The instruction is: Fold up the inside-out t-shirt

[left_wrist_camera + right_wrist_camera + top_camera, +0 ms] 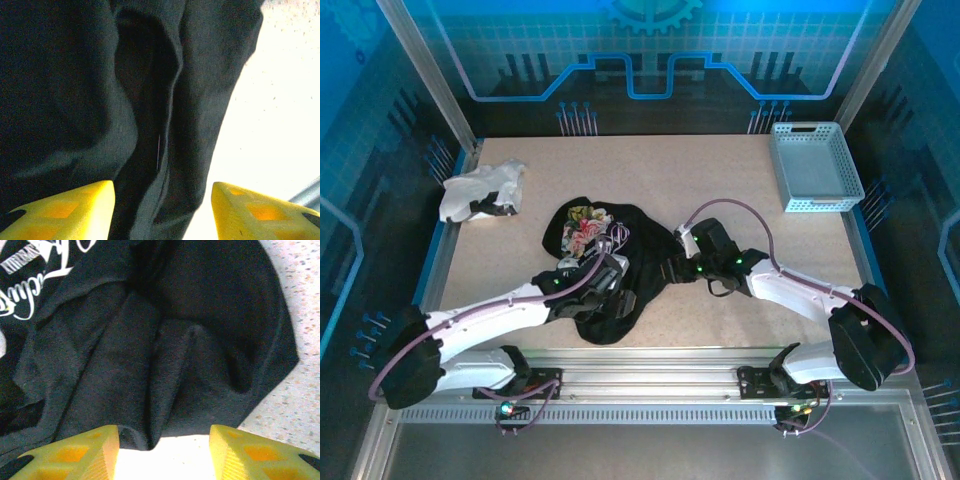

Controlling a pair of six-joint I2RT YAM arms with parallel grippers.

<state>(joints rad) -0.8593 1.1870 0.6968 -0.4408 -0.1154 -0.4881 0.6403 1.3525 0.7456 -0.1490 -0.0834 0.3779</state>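
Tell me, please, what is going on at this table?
Two robot arms are working on a black t-shirt, which lies crumpled mid-table, not yet folded. The left gripper sits open over its near side and the right gripper open at its right edge; neither has clamped cloth. A white garment lies far left, a blue tray far right.

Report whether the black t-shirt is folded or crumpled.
Crumpled, not folded: the black t-shirt lies in an irregular heap with loose ridges and creases.

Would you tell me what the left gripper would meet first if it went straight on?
Most likely the inside-out t-shirt: its black folds lie directly ahead of the left gripper, between its open jaws, though depth is unclear.
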